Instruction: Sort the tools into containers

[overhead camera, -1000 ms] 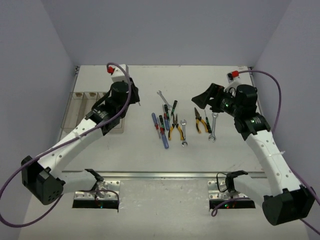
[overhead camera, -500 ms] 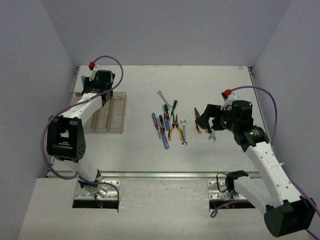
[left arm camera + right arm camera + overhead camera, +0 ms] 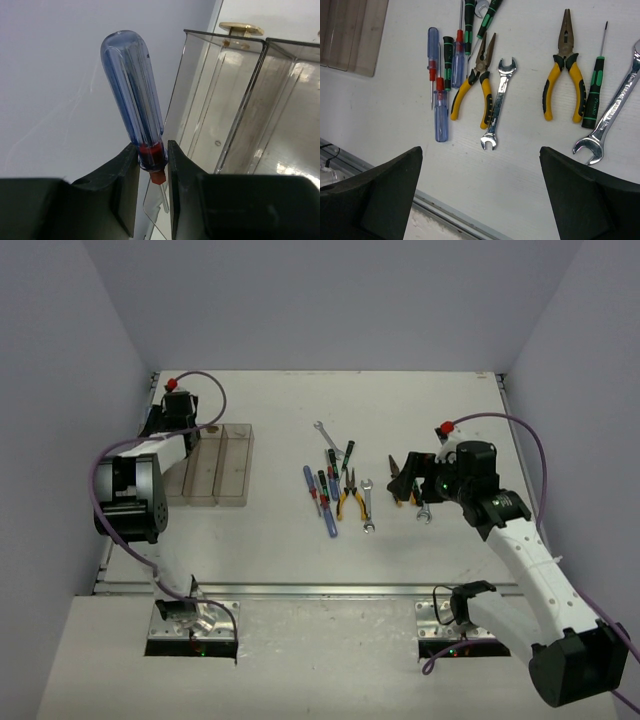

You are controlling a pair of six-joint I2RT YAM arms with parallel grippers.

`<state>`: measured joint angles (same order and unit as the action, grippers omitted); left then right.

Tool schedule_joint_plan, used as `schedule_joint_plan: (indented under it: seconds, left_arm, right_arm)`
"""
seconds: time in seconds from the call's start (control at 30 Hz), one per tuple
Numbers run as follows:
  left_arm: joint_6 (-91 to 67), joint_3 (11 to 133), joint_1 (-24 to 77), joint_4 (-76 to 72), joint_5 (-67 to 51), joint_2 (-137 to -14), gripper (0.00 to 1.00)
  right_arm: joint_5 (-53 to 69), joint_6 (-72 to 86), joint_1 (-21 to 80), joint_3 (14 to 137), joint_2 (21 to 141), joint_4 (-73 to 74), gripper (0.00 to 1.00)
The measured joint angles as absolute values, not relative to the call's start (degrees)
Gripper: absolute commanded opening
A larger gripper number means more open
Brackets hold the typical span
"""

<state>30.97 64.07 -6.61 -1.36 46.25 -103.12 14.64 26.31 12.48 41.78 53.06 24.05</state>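
Observation:
My left gripper (image 3: 151,154) is shut on the neck of a blue-handled screwdriver (image 3: 132,85), held handle-up beside the left end of the clear bins (image 3: 225,100). In the top view this gripper (image 3: 168,425) is at the far-left bins (image 3: 225,465). The other tools lie mid-table: blue screwdrivers (image 3: 330,515), yellow pliers (image 3: 350,500), a wrench (image 3: 367,505). My right gripper (image 3: 405,475) is open and empty, above the second pliers. In the right wrist view its gripper (image 3: 480,165) hovers over a wrench (image 3: 497,110), pliers (image 3: 563,70) and a blue screwdriver (image 3: 441,117).
A green-and-black screwdriver (image 3: 592,95) and a larger wrench (image 3: 610,120) lie right of the pliers. The table's metal front rail (image 3: 450,220) runs below the tools. The left wall stands close behind the left gripper. A brass disc (image 3: 241,28) sits beyond the bins.
The left arm has swung left across the bins to their far-left end, with the blue screwdriver. The right gripper has moved down and toward the front over the right-hand tools.

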Motion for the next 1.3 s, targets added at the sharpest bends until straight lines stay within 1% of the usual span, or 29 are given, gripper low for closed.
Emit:
schedule_joint_plan:
  seconds: [0.1,0.17,0.2,0.23,0.27,0.3,0.43,0.47,0.6,0.67,0.7,0.83,0.9,1.0,1.07,1.13,1.23,1.3]
  left_arm:
    - [32.4,64.1,-8.2,-3.0,45.2,-105.2,0.06]
    - [32.8,64.1,-8.8,-3.9,44.5,-107.0,0.14]
    - [32.9,64.1,-9.0,-4.0,44.3,-107.9,0.21]
    - [33.0,64.1,-9.2,-4.1,44.2,-108.8,0.30]
    - [33.0,64.1,-9.4,-4.2,44.3,-109.8,0.43]
    - [33.0,64.2,-9.5,-4.2,44.3,-110.7,0.51]
    - [33.1,66.8,-9.6,-4.8,46.1,-112.0,0.76]
    - [32.5,67.6,-9.7,-4.7,46.1,-112.0,0.79]
    - [28.5,70.3,-9.8,-2.2,44.8,-111.4,0.86]
    - [25.9,72.2,-9.6,0.6,43.8,-110.5,0.98]
    - [24.2,73.3,-9.3,2.3,43.4,-109.7,1.00]
    - [15.6,78.3,-5.9,9.5,44.6,-104.0,1.00]
    - [8.9,81.5,-1.2,15.4,45.0,-99.0,1.00]
    - [-3.2,84.4,7.1,23.0,41.0,-89.0,1.00]
    - [-10.3,82.0,10.4,25.9,35.0,-79.2,1.00]
    - [-15.4,77.1,10.3,28.0,30.1,-68.0,1.00]
    - [-20.1,70.6,8.4,29.4,26.8,-53.8,1.00]
    - [-21.7,65.7,8.1,29.5,25.4,-45.9,1.00]
  right_arm:
    - [14.0,26.0,12.5,41.7,52.9,24.0,0.99]
    - [13.6,25.8,12.5,41.7,52.8,24.0,0.99]
    - [13.5,25.8,12.5,41.7,52.8,24.0,0.99]
    - [13.3,25.7,12.5,41.7,52.7,24.0,0.99]
    - [13.0,25.7,12.5,41.7,52.5,24.0,0.99]
    - [12.8,25.6,12.5,41.7,52.3,24.0,0.99]
    - [12.1,25.5,12.5,41.7,51.7,24.0,0.99]
    - [12.0,25.5,12.5,41.7,51.7,24.0,0.99]
    - [12.0,25.5,12.5,41.7,52.1,23.9,0.99]
    - [12.0,25.5,12.5,41.7,52.5,23.8,0.99]
    - [12.1,25.4,12.5,41.7,52.7,23.6,0.99]
    - [12.8,25.4,12.5,41.5,53.5,22.5,0.99]
    - [12.8,25.5,12.5,41.1,54.2,21.9,0.99]
    - [13.3,25.6,12.5,41.1,56.5,21.7,0.99]
    - [13.9,26.5,12.5,41.9,59.6,22.2,0.99]
    - [14.7,27.7,12.8,43.1,63.1,22.7,0.99]
    - [14.2,29.0,14.7,44.8,66.4,23.9,0.99]
    - [11.8,29.9,18.0,46.7,68.0,25.1,0.99]
